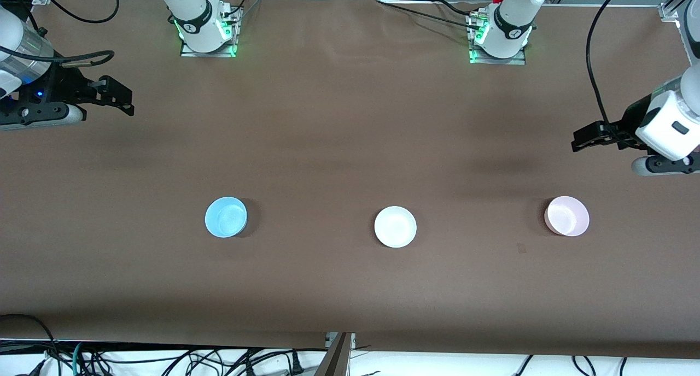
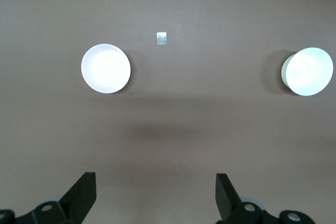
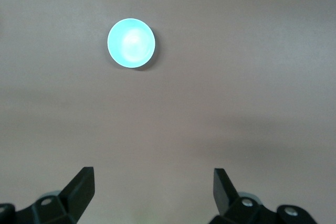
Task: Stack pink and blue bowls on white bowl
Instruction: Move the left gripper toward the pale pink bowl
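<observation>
The sky-blue bowl (image 1: 226, 217) sits toward the right arm's end of the table, the white bowl (image 1: 395, 227) in the middle, and the pale pink bowl (image 1: 567, 216) toward the left arm's end. All three stand upright and apart in one row. My left gripper (image 1: 581, 140) is open and empty, up over the table by the pink bowl's end. My right gripper (image 1: 124, 98) is open and empty over the other end. The left wrist view shows the pink bowl (image 2: 105, 68), the white bowl (image 2: 307, 71) and the open gripper (image 2: 156, 182). The right wrist view shows the blue bowl (image 3: 131, 43) and the open gripper (image 3: 153, 179).
A small tape mark (image 1: 520, 248) lies on the brown table cover between the white and pink bowls, also in the left wrist view (image 2: 162, 38). The arm bases (image 1: 206, 29) (image 1: 499, 37) stand along the table's edge farthest from the front camera. Cables (image 1: 164, 359) hang below the near edge.
</observation>
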Motion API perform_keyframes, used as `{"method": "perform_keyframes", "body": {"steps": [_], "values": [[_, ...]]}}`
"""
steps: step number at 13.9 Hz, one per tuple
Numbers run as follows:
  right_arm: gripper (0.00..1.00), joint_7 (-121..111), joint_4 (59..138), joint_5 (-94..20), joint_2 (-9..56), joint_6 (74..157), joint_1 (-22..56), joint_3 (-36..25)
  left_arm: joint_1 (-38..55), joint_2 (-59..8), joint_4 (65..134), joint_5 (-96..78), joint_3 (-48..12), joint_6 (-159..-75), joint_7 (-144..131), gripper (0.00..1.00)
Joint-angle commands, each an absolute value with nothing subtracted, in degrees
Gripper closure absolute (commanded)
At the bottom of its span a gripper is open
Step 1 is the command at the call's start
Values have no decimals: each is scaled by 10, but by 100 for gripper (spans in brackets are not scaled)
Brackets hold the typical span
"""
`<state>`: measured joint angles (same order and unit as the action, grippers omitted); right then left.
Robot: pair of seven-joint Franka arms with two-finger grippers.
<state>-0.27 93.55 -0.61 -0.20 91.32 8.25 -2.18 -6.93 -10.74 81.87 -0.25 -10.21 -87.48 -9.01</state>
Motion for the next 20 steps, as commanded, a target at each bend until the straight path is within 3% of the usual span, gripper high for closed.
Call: {"method": "perform_keyframes", "body": {"steps": [1, 13, 17, 20], "values": [[0, -2, 927, -3, 4, 917, 77, -18, -69, -121, 791, -4, -101, -863, -95, 0], [0, -1, 926, 0, 4, 912, 77, -19, -88, -140, 788, -8, -100, -853, -95, 0], [0, -4, 927, 1, 5, 914, 76, -20, -109, -208, 790, -8, -99, -860, -91, 0], [0, -1, 927, 1, 5, 913, 75, -20, -128, -256, 805, -7, -91, -943, -30, 0]]}}
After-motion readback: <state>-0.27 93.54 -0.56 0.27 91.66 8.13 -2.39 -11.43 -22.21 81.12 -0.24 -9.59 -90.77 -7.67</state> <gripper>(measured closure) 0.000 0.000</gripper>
